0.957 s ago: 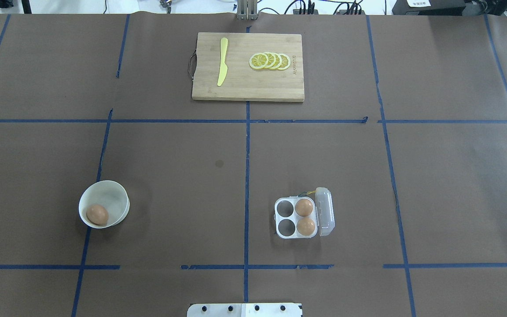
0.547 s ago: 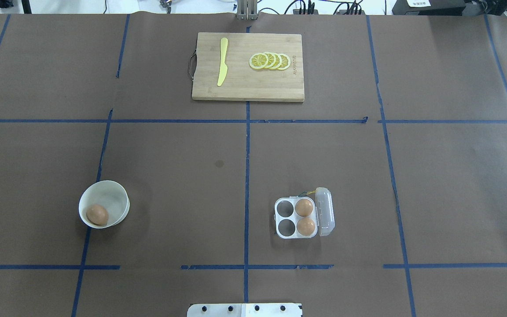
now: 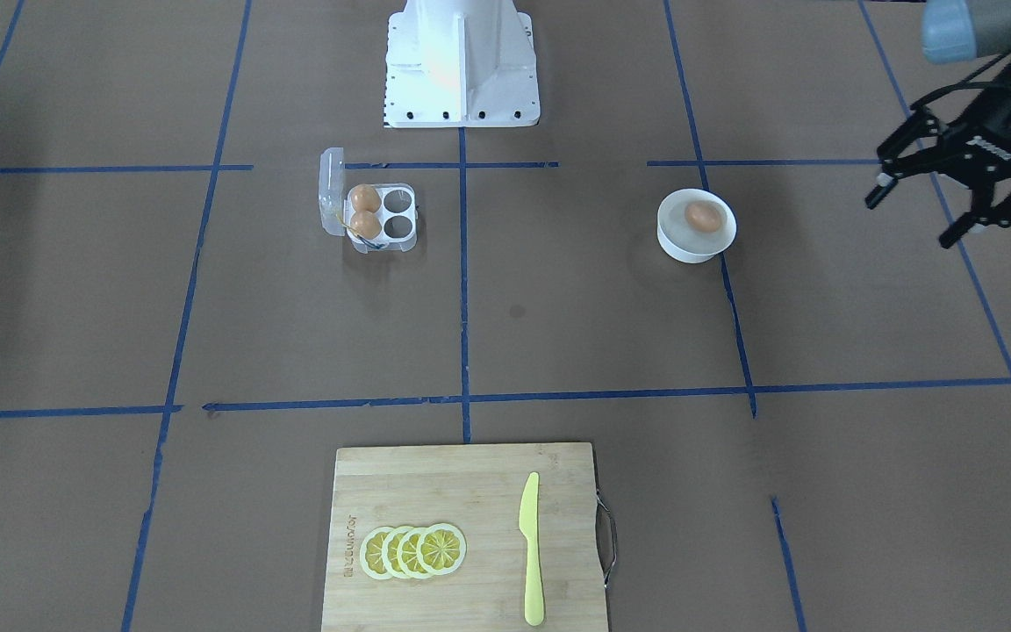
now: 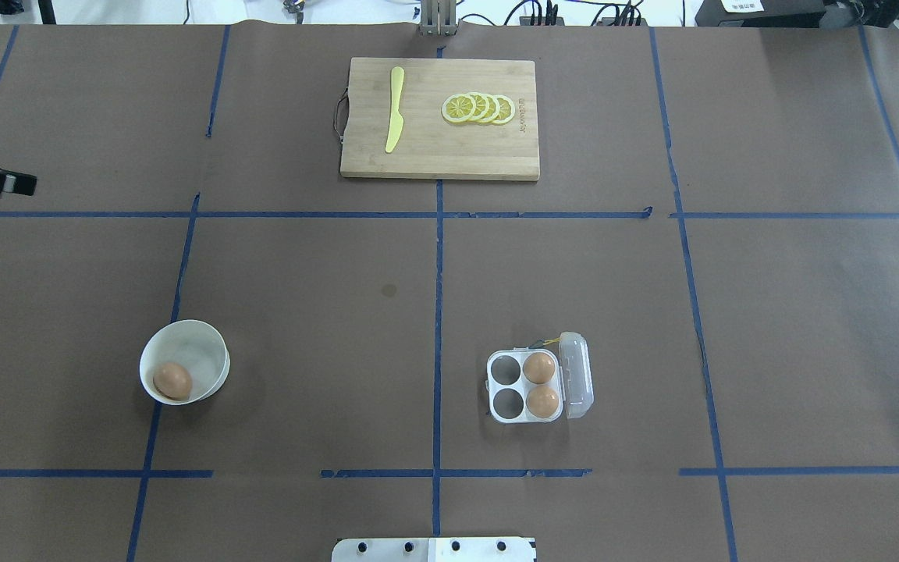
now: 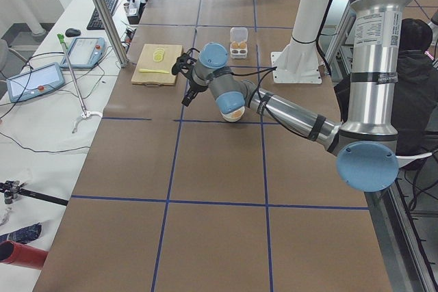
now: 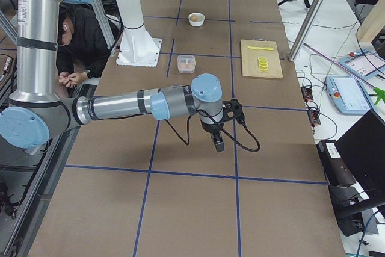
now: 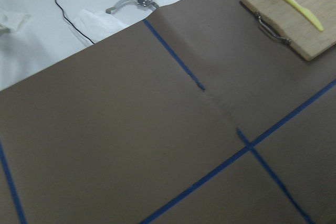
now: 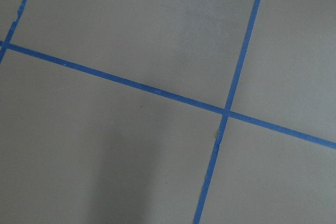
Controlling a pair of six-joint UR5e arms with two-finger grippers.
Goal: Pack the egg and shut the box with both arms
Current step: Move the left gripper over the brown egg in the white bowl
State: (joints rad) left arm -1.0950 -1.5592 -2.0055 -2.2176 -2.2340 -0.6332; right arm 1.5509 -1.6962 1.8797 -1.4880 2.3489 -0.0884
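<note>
A brown egg [image 4: 172, 380] lies in a round white bowl [image 4: 207, 351] at the near left; it also shows in the front view [image 3: 704, 217]. The clear box [image 4: 506, 367] stands right of centre with its lid [image 4: 579, 375] open. Two more eggs fill its right cups and its left cups hold nothing. My left gripper [image 3: 909, 219] is open and empty, in the air, left of and beyond the bowl. Only one of its fingers [image 4: 5, 183] shows overhead. My right gripper [image 6: 218, 144] shows only in the exterior right view, far right of the box; it is open.
A wooden cutting board [image 4: 434, 160] with a yellow knife [image 4: 395, 109] and lemon slices [image 4: 479, 108] lies at the far centre. The white robot base [image 3: 462, 61] stands at the near edge. Blue tape lines cross the brown table cover.
A finger of my left gripper has come into the overhead view at its left edge. The egg, bowl and box have not moved.
</note>
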